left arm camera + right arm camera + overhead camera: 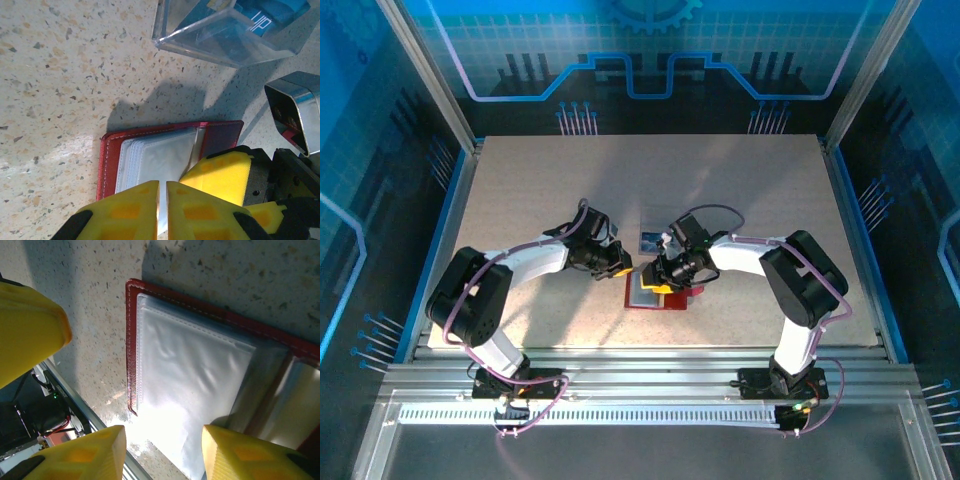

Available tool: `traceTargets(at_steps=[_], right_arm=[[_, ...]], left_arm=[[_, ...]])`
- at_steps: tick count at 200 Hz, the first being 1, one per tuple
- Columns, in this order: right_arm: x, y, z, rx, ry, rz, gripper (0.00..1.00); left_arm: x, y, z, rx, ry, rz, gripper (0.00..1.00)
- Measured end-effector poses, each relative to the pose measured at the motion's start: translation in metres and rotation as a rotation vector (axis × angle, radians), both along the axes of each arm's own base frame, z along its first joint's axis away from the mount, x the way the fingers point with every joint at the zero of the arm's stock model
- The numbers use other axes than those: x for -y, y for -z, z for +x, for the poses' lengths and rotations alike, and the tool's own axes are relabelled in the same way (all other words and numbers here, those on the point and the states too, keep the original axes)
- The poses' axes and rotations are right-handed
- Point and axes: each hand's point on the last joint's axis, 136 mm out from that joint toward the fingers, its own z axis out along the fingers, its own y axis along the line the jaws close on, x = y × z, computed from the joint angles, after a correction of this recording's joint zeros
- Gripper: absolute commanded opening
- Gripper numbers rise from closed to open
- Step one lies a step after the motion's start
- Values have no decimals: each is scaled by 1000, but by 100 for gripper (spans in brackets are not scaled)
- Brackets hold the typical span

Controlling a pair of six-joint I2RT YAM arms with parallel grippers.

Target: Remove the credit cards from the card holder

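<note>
The card holder (642,298) lies open on the table, dark red with whitish clear pockets (190,375) that look empty. My left gripper (623,267) is shut, its yellow tips (162,200) nearly touching over the holder's (112,150) pocket stack; I cannot tell whether they pinch a leaf. My right gripper (665,280) hangs open over the same pockets (162,452), with nothing between its fingers. One of its fingers (220,172) shows over the holder's right leaf. A blue credit card (649,241) lies in the clear tray (210,40).
The clear plastic tray (652,222) stands just behind the card holder. The table's metal front rail (75,405) runs close to the holder's near edge. Speckled tabletop (540,180) stretches open to the left, right and back.
</note>
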Motion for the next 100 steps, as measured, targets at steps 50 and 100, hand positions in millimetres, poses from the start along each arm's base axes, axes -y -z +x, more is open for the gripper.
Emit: traceTargets(at_steps=[50,100], right_arm=[[2,3,-3,-4,1,-6,45],[3,3,-3,8,2,9,45]], left_arm=[[0,1,-1,-5,0,2,13],[-1,1,-1,-7,0,4,13]])
